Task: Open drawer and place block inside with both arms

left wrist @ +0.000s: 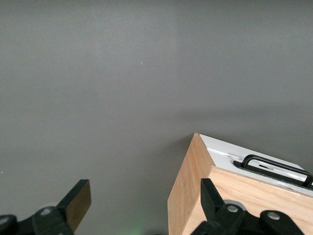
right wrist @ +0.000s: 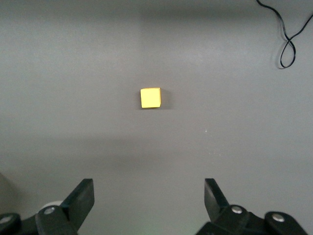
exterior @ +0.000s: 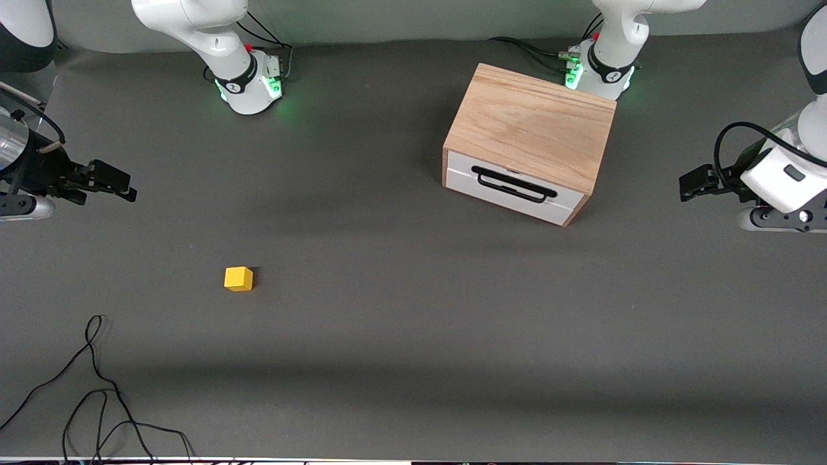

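The light-wood box cabinet (exterior: 533, 126) stands near the left arm's base, its drawer (exterior: 513, 187) shut, with a white front and a black wire handle (exterior: 513, 184). The cabinet also shows in the left wrist view (left wrist: 190, 200), with the handle (left wrist: 274, 167). The yellow block (exterior: 238, 278) lies on the grey table, nearer the front camera, toward the right arm's end; it shows in the right wrist view (right wrist: 150, 98). My left gripper (exterior: 690, 187) is open and empty, up at its end of the table (left wrist: 144, 198). My right gripper (exterior: 119, 183) is open and empty at its own end (right wrist: 149, 196).
A loose black cable (exterior: 97, 387) lies on the table (exterior: 413, 310) near the front edge at the right arm's end; it also shows in the right wrist view (right wrist: 288, 44). Both green-lit arm bases (exterior: 252, 87) stand along the back edge.
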### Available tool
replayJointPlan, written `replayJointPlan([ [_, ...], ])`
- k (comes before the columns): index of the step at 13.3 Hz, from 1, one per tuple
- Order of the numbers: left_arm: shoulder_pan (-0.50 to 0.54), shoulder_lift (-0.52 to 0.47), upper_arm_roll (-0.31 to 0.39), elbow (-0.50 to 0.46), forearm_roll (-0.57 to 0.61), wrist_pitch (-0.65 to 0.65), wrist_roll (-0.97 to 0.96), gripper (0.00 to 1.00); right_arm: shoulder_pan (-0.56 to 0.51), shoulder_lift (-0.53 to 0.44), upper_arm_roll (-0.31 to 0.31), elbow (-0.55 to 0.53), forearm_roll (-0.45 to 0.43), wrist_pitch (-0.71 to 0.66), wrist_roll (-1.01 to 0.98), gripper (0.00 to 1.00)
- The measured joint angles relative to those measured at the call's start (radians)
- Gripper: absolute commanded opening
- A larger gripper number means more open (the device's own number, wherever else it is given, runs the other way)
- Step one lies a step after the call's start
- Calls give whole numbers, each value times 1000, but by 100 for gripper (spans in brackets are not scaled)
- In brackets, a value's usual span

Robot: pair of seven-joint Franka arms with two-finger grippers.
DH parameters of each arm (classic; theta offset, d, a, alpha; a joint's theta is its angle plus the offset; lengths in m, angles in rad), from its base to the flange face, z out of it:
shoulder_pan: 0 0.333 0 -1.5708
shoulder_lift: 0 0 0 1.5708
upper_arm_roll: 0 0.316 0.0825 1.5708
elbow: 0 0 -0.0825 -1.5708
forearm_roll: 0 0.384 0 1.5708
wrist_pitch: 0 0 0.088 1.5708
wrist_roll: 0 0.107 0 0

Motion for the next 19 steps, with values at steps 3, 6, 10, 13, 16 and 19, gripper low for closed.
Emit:
replayJointPlan([
  [3, 0, 0, 0, 0, 0, 0, 0, 100, 0, 4, 0, 3, 0, 0, 0, 100],
  [6, 0, 0, 0, 0, 0, 0, 0, 100, -1, 5, -2, 3, 0, 0, 0, 100],
  [10, -2, 0, 0, 0, -2, 0, -1, 100, -1, 42, -2, 3, 0, 28, 0, 100],
  [13, -59, 6, -3, 0, -13, 8, -92, 100, -1, 107, -2, 4, 0, 80, 0, 100],
  [16, -174, 28, -10, 3, -14, 34, -310, 100, -2, 122, -2, 9, 0, 83, 0, 100],
  [19, -264, 50, -12, 4, -36, 63, -572, 100, -7, 119, -8, 32, 0, 82, 0, 100],
])
